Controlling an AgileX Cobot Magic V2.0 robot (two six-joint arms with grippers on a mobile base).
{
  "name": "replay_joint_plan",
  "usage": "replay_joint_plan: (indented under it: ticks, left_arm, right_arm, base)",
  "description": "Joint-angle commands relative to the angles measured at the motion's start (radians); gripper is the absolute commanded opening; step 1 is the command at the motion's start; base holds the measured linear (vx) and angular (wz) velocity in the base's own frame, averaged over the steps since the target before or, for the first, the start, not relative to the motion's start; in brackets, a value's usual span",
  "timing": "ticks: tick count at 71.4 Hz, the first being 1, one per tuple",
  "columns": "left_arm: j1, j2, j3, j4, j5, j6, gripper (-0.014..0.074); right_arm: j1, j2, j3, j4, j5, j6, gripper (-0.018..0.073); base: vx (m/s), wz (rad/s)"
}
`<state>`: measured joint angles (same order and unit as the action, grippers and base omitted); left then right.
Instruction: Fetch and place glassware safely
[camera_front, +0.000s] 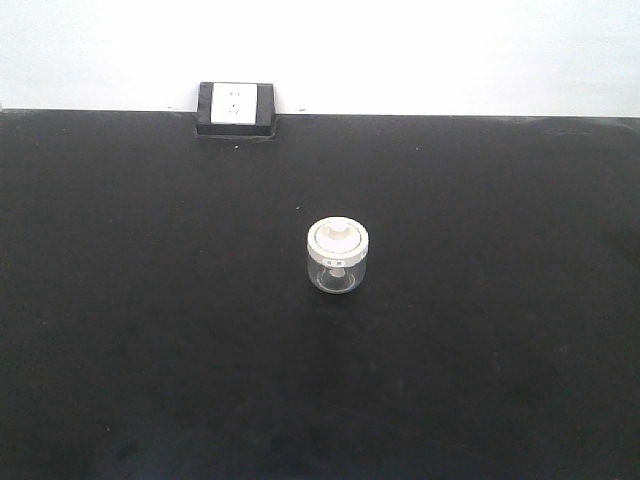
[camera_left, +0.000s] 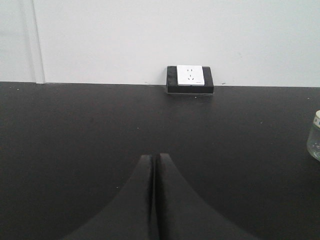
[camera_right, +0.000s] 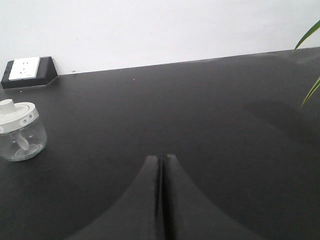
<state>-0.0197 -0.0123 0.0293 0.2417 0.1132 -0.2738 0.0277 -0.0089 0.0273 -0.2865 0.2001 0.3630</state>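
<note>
Standing on black table (camera_front: 150, 350) below white wall (camera_front: 450, 50), both end effectors closed, empty.

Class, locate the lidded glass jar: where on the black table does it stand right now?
In the front view the glass jar stands upright near the middle of the black table, in front of the wall socket, apart from both grippers.

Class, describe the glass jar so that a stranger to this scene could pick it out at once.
Start at the black table below the white wall. Near its middle, well in front of the wall socket, stands the small clear glass jar. Its cream-white lid with a central knob marks it out; nothing else stands near it.
</note>
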Motion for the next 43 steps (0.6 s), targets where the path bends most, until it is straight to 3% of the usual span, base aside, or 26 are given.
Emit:
replay_joint_plan:
  ticks: [1,43]
  left_arm:
    - [-0.01,-0.012,0.024,-0.008,-0.07,-0.008,-0.0007]
    - [-0.01,-0.012,0.024,-0.008,-0.07,-0.008,-0.0007]
  right_arm:
    - [-0.001,-0.015,0.019,-0.009,-0.064,-0.01,-0.0008]
    - [-0.001,-0.013,0.019,-0.009,-0.064,-0.01,-0.0008]
  base:
    - [0.0,0.0]
    - [0.0,0.0]
